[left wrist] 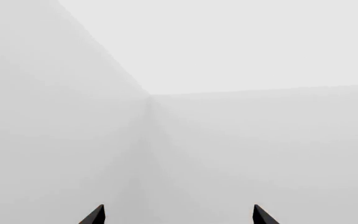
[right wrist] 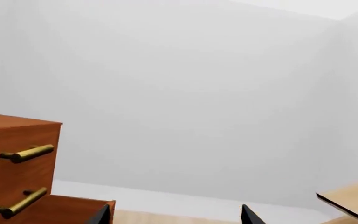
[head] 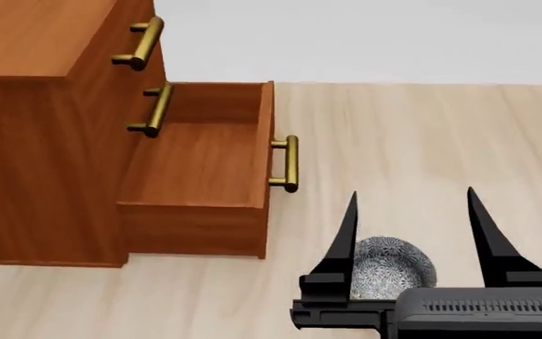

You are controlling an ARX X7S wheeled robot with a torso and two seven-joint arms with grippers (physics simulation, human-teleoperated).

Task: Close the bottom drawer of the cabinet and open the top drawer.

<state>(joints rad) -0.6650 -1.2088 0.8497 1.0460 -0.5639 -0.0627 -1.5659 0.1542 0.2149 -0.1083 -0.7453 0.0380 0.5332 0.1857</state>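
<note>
The bottom drawer (head: 195, 169) is shown pulled well out of the cabinet (head: 36, 134), its empty wooden interior exposed and its brass bar handle (head: 288, 164) pointing toward the pale wood-plank floor (head: 440, 134). Neither part of the task can be judged as done: this drawer is yet to be pushed in, and the top drawer (head: 125, 35) is seen flush with the cabinet front, its handle untouched.

Nearest the head camera, the right gripper (head: 411, 205) is held with its two black fingers (head: 341, 240) spread wide and nothing between them, low in the frame and apart from the bottom drawer's handle, which lies ahead and to its left. A speckled grey bowl (head: 389, 265) is partly seen on the floor beneath the gripper, between the fingers in the picture but not grasped.

Farther on, the open drawer's front panel and handle are met, then the middle drawer's handle (head: 155, 109) and the top drawer's handle (head: 139, 44), both against the closed cabinet face. In the right wrist view the two upper handles and a corner of the open drawer are caught against a blank white wall (right wrist: 197, 93).

The left gripper (left wrist: 179, 215) is shown only in its own wrist view, fingertips parted and empty, aimed at a bare white room corner, away from the cabinet.
</note>
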